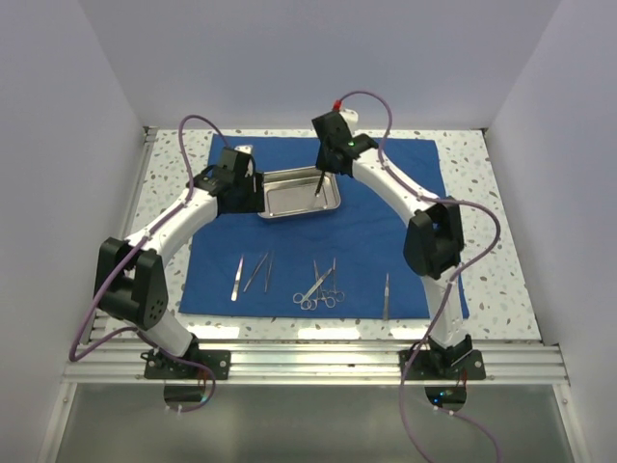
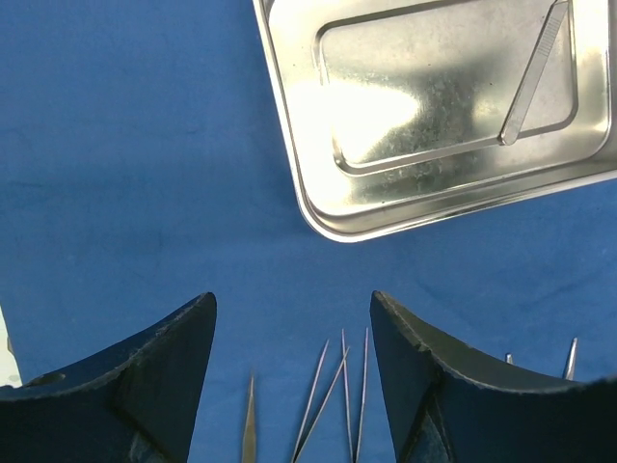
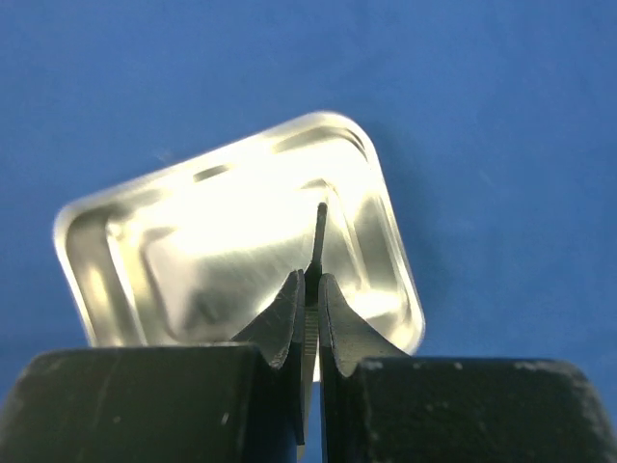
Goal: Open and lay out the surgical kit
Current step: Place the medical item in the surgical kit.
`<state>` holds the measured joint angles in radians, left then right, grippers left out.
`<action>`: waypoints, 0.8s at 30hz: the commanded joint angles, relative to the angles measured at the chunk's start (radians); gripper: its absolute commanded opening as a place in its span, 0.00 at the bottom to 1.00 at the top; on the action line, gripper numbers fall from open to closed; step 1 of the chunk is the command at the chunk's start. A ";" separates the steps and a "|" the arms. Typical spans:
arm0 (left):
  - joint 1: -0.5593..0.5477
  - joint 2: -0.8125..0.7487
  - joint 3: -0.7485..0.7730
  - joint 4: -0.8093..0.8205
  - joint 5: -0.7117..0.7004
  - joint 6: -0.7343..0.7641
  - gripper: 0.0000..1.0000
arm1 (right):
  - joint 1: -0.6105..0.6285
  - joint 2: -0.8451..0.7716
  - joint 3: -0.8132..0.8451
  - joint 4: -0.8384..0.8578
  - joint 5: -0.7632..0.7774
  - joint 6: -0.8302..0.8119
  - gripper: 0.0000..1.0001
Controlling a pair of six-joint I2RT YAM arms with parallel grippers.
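While the right hand (image 3: 310,289) is clamped on one slim pair of tweezers (image 3: 318,231), tip down over the steel tray (image 1: 284,200), the step in hand looks to be emptying that tray onto the blue cloth wrap (image 1: 289,241). The wrap lies spread flat on the tabletop (image 1: 501,280), with the tray on its far half and a row of instruments on its near half. The left hand (image 2: 291,301) hovers just beside the tray's left end, fingers apart, holding nothing.

Next, I judge, the held pair must go to the near row and be set in a free gap, parallel to its neighbours and touching none.

Count:
- one wrap
- one tray
- two ring-handled clamps (image 1: 308,301), side by side
- seemingly three more slim tweezers laid out, so four with the held pair
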<state>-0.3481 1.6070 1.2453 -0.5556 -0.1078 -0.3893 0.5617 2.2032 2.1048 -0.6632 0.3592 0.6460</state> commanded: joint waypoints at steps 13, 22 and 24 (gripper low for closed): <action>0.004 0.125 0.170 0.057 0.028 0.038 0.73 | -0.005 -0.871 -0.819 -0.210 0.058 0.007 0.00; 0.004 0.169 0.282 0.026 0.010 0.041 0.75 | -0.005 -1.103 -1.223 -0.228 0.006 0.093 0.00; 0.004 0.168 0.290 0.017 0.016 0.040 0.75 | -0.005 -1.100 -1.272 -0.185 0.000 0.087 0.00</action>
<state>-0.3481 1.7737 1.4811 -0.5415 -0.0971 -0.3729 0.5606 1.1191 0.8776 -0.8913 0.3759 0.7006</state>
